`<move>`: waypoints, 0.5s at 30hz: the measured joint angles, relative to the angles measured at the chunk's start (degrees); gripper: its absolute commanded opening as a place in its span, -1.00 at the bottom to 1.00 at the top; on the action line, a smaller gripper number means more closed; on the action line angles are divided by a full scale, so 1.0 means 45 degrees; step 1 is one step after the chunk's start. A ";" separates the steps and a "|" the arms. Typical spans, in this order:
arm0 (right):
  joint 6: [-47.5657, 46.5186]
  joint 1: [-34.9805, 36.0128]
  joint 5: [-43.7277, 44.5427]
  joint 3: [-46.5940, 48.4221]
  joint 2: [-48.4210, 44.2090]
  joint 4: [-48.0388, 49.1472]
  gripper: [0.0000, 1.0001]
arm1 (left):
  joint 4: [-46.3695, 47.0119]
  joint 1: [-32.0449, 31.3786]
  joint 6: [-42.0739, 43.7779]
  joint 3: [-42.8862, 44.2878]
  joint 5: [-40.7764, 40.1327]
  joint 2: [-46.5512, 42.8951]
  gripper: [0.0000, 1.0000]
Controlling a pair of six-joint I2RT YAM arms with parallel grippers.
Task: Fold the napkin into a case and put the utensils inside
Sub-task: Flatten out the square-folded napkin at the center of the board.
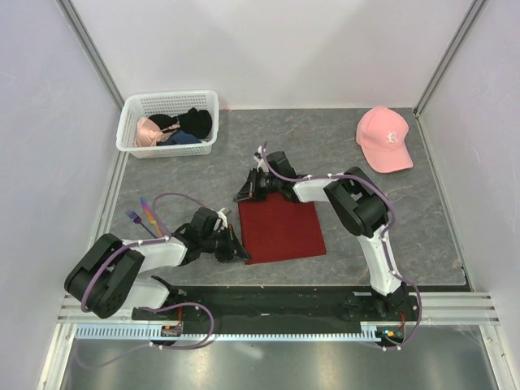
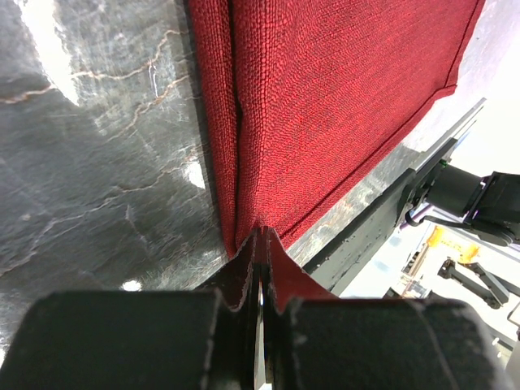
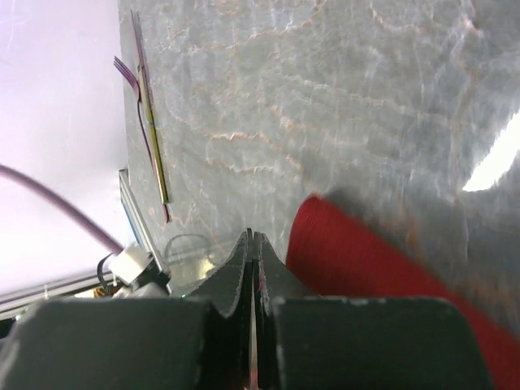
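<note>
Left wrist, left fingers (image 2: 130, 341) pinching napkin (image 2: 341, 106) corner, right fingers (image 3: 382, 341) shut just beside another corner

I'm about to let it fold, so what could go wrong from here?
Left pincer pinches only a corner of the napkin, which may slip out. Right pincer is shut at the napkin's edge, but its grip is unclear, so the fold could go crooked.

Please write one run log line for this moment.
left gripper: shut on napkin near corner | right gripper: shut at far corner | utensils: on table, untouched
</note>
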 measured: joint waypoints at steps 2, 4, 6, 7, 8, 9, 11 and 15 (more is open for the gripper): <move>0.0165 0.0000 -0.0189 0.0355 0.0607 0.0408 -1.00 | 0.0151 0.0000 -0.0049 -0.0092 0.0005 -0.0024 -0.96; 0.0238 -0.0005 -0.0393 0.0835 0.1268 0.0704 -1.00 | 0.0253 0.0000 -0.0068 -0.0146 0.0019 -0.0034 -0.96; 0.0262 -0.0010 -0.0549 0.1457 0.1957 0.0801 -1.00 | 0.0374 0.0000 -0.0097 -0.0243 -0.0005 -0.0097 -0.96; 0.0335 -0.0034 -0.0816 0.1865 0.2302 0.0967 -1.00 | 0.0495 0.0000 -0.0117 -0.0321 -0.0015 -0.0131 -0.96; 0.0350 -0.0044 -0.0894 0.2234 0.2560 0.1039 -1.00 | 0.0588 0.0000 -0.0141 -0.0379 -0.0019 -0.0165 -0.96; 0.0364 -0.0078 -0.0996 0.2759 0.2924 0.1078 -1.00 | 0.0685 0.0000 -0.0160 -0.0452 -0.0034 -0.0204 -0.96; 0.0471 -0.0092 -0.1297 0.3721 0.3507 0.1001 -1.00 | 0.0879 0.0000 -0.0199 -0.0612 -0.0136 -0.0340 -0.96; 0.0044 -0.0117 -0.1268 0.4979 0.3944 0.0024 -1.00 | 0.0743 0.0024 -0.0199 -0.0826 -0.0471 -0.0908 -0.88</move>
